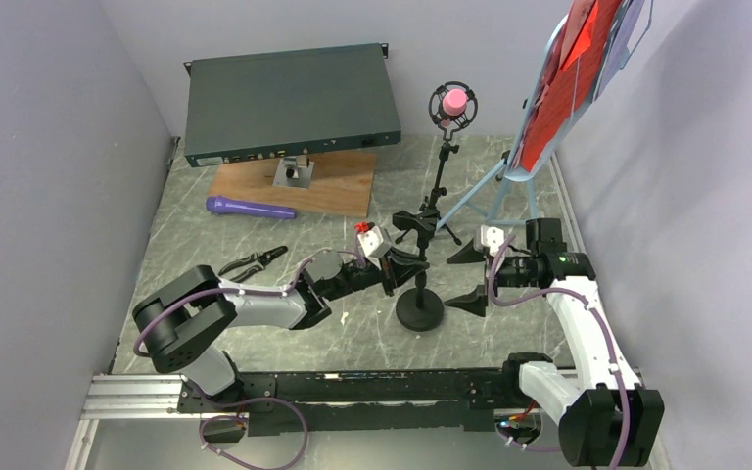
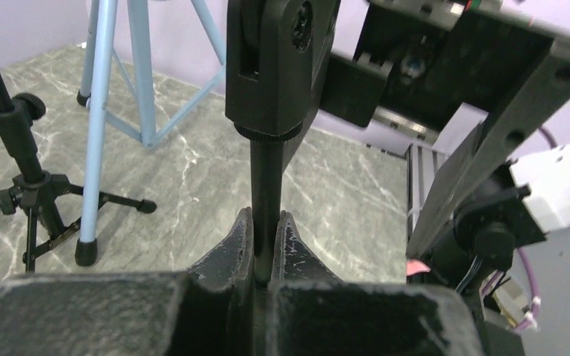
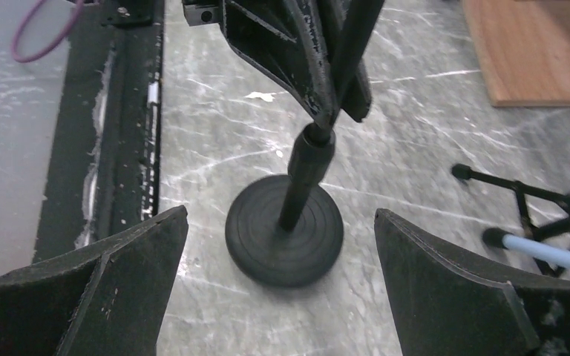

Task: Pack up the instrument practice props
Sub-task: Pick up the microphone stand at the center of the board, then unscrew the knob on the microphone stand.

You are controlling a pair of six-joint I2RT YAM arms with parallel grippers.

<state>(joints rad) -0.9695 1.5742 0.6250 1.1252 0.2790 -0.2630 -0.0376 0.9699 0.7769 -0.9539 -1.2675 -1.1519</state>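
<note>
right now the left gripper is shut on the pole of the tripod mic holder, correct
No. The left gripper is shut on the pole of the round-base mic holder; the tripod mic holder stands apart. The right wrist view shows it.

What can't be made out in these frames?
- Music sheets: top external, upper part cut off by the frame's top edge.
- Base of the round-base mic holder: left wrist, hidden behind the left tool.
</note>
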